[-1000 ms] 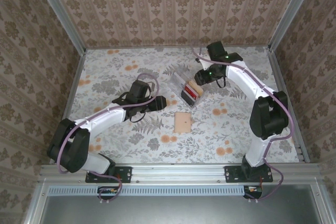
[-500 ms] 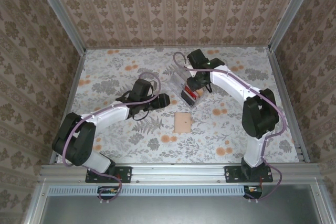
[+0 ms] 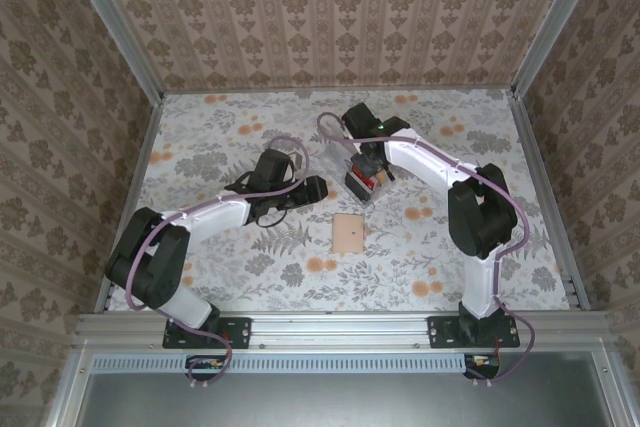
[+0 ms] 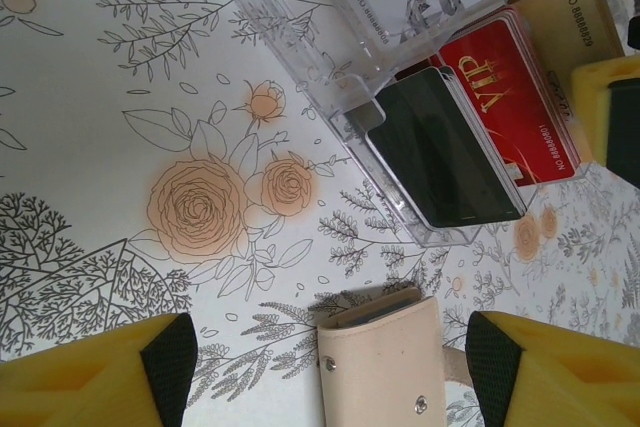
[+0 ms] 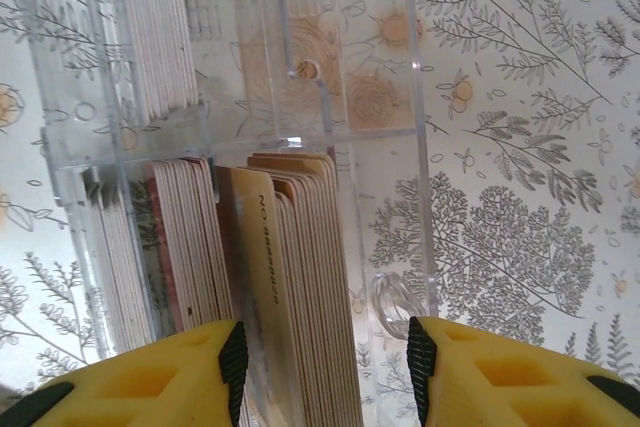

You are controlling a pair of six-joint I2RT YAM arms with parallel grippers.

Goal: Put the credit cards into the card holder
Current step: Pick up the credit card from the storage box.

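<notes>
Floral paper covers the desk [image 3: 200, 147], where the clear card holder [image 5: 405, 97] stands with the credit cards [image 4: 515, 97] upright in its slots. We see the right end effector [image 5: 322, 357] spread over a gold card [image 5: 255, 277], pinching nothing. The left end effector [image 4: 330, 357] hangs spread beside a tan wallet [image 4: 385, 367]. We judge that a finger catching a card edge could drag it out or tip the light holder.
</notes>
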